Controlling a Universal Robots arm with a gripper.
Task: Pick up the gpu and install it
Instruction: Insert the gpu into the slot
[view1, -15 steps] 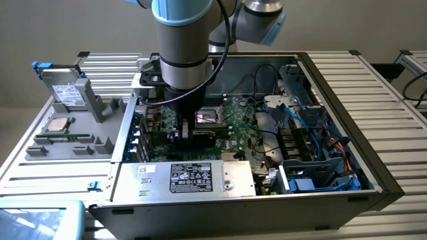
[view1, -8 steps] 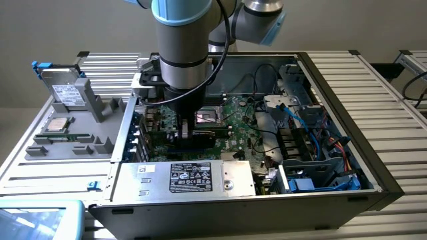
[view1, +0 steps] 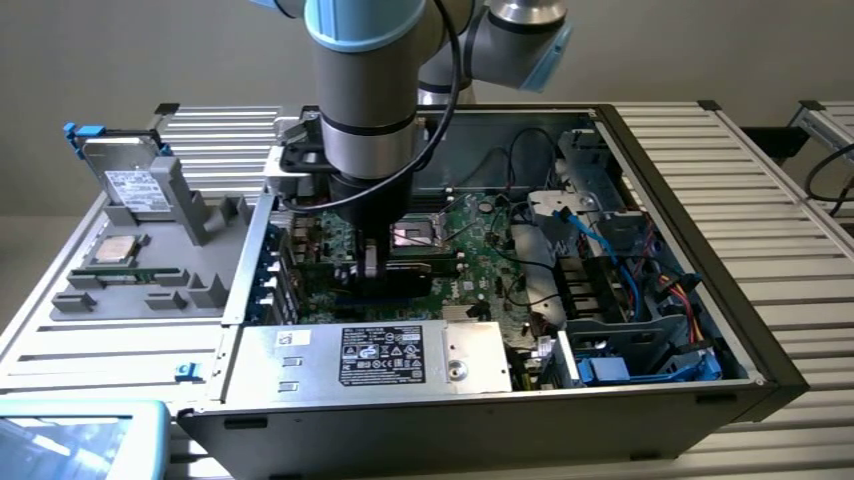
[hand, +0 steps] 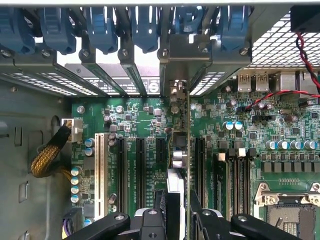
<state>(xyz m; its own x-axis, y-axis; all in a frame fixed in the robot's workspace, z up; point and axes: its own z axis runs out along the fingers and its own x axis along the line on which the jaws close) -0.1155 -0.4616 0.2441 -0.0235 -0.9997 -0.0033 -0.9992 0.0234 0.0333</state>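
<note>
Pincer (view1: 367, 268) reaches down into the open case (view1: 754, 375), low over the green board (view1: 481, 250). In the wrist view its black fingers (hand: 150, 225) are drawn in narrow on the gpu (hand: 188, 150), which stands upright on edge between them, its lower edge down at the board's slots. Whether it is fully seated I cannot tell. The gpu's silver bracket (hand: 182, 55) lies ahead of the fingertips at the case's rear wall, in line with a row of blue latches (hand: 100, 25).

Well off to the exterior view's left of the pincer, a grey tray (view1: 134, 300) on the slatted counter (view1: 761, 160) carries a drive (view1: 134, 185) with a white label, a square silver chip (view1: 114, 248) and a memory stick (view1: 127, 272); the label's print is too small to read. Nearer the camera than the pincer, the power supply (view1: 461, 365) bears a black-and-white label (view1: 380, 355), also unreadable. Just to the exterior view's right of the pincer sits the processor socket (view1: 414, 237), and farther that way run blue cables (view1: 641, 255).

In the wrist view, a yellow braided cable (hand: 47, 157), a white slot (hand: 100, 170) and black slots (hand: 122, 170) lie to one side of the pincer; memory slots (hand: 235, 175) and red and black wires (hand: 280, 95) lie to the other. White print between the slots cannot be read.
</note>
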